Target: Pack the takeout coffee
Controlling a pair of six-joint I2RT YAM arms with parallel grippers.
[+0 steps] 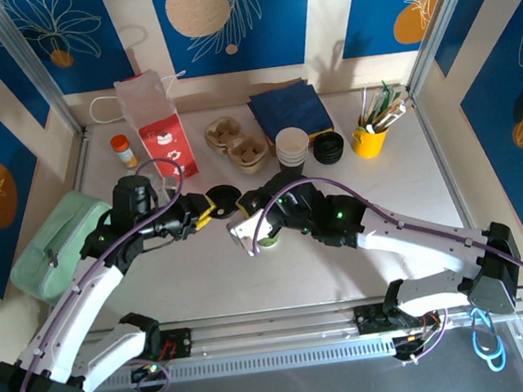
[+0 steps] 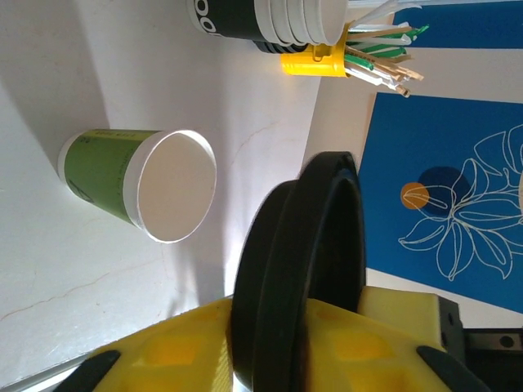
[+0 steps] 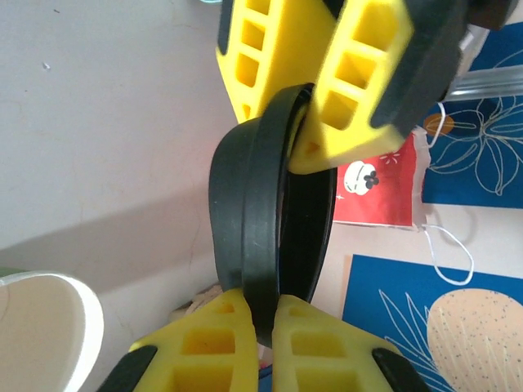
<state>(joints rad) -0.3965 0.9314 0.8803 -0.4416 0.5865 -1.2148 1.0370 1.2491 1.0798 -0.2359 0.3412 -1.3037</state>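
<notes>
Coffee cup of green-sided paper (image 2: 106, 171) stands upright and uncovered on the white counter (image 1: 205, 277), mid-scene beneath the right arm. Just far-left of it is a round black plastic lid (image 3: 245, 220), its left rim pinched in the closed left tool (image 2: 265, 335), its right rim in the closed right tool (image 3: 261, 298)

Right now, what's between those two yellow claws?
A black lid: the left gripper grips one edge, the right gripper the opposite edge, seen in the right wrist view.
</notes>
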